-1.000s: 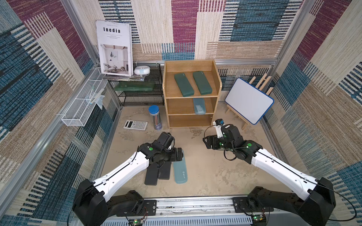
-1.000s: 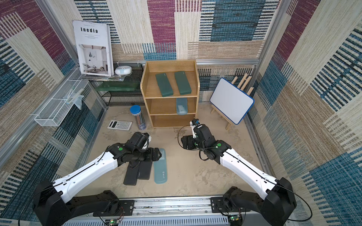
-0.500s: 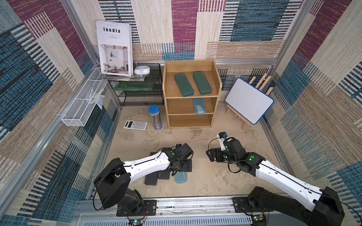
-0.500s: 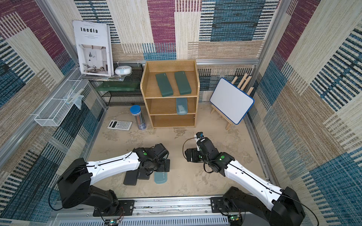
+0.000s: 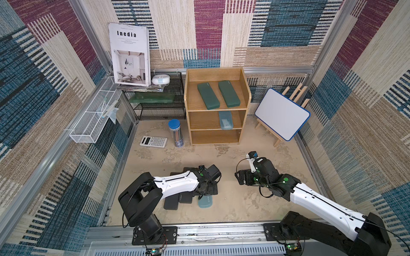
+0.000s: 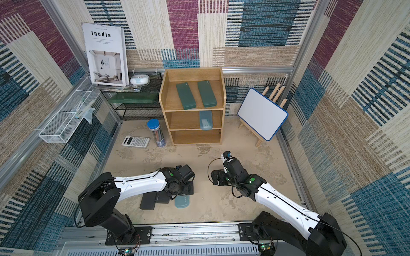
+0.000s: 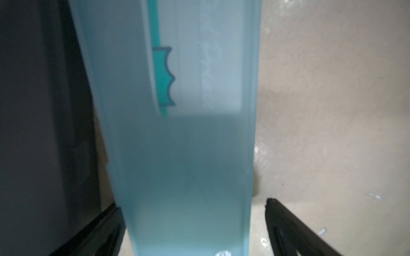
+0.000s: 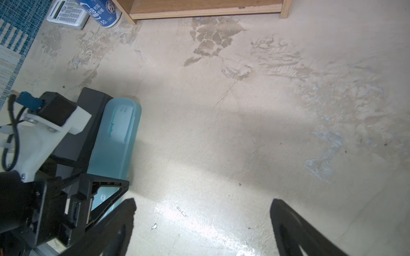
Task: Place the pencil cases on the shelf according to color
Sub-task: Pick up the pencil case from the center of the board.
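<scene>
Left arm (image 5: 175, 185) partly hides floor blue case (image 5: 205, 201), 2 black cases (image 5: 172, 202).

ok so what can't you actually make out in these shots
- Black cases: in both top views the left arm covers their middles.
- Floor blue case: far part under the left gripper in both top views; print blurred in the left wrist view.
- Shelved blue case: rear hidden under the shelf top tier in both top views.
- Calculator: cut off by the right wrist view's edge.
</scene>
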You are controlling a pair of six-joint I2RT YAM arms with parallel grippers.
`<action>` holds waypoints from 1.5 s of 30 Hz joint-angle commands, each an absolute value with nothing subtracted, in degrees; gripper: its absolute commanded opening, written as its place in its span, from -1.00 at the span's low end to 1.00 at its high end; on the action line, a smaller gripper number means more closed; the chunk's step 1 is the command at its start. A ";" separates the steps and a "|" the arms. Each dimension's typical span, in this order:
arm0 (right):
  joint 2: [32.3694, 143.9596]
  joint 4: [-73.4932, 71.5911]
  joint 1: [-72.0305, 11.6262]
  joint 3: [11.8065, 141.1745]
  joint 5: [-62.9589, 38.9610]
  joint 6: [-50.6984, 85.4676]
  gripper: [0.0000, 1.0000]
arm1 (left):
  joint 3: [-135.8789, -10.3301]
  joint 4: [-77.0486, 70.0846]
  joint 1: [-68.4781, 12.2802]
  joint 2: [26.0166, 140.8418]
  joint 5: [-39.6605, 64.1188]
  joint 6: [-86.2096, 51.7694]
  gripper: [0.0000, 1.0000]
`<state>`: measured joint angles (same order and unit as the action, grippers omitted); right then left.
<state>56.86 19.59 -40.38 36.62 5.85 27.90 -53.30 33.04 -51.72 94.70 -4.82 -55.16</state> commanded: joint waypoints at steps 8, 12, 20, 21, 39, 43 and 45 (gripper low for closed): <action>53.67 23.73 -40.38 36.39 11.58 28.81 0.98 | -65.57 31.90 -57.30 103.11 -3.24 -55.11 0.99; 51.02 24.34 -40.43 36.35 11.22 29.26 0.99 | -67.29 32.73 -57.48 101.46 -4.63 -55.08 0.99; 53.07 21.95 -40.58 36.81 2.90 29.16 0.98 | -64.78 42.25 -53.94 88.88 -12.32 -49.82 0.99; 54.07 20.97 -40.93 36.73 1.27 29.63 0.99 | -63.58 43.40 -53.04 86.31 -13.52 -49.34 0.99; 74.37 16.84 -58.46 40.31 5.04 40.97 0.98 | -67.06 57.13 -24.23 58.73 -14.10 -18.92 0.99; 81.06 21.24 -60.70 45.20 8.26 40.34 0.98 | -64.42 55.81 -18.67 58.71 -11.46 -16.54 0.99; 84.19 23.00 -61.32 47.18 8.95 40.06 0.98 | -61.93 54.08 -16.14 58.14 -9.58 -15.94 0.99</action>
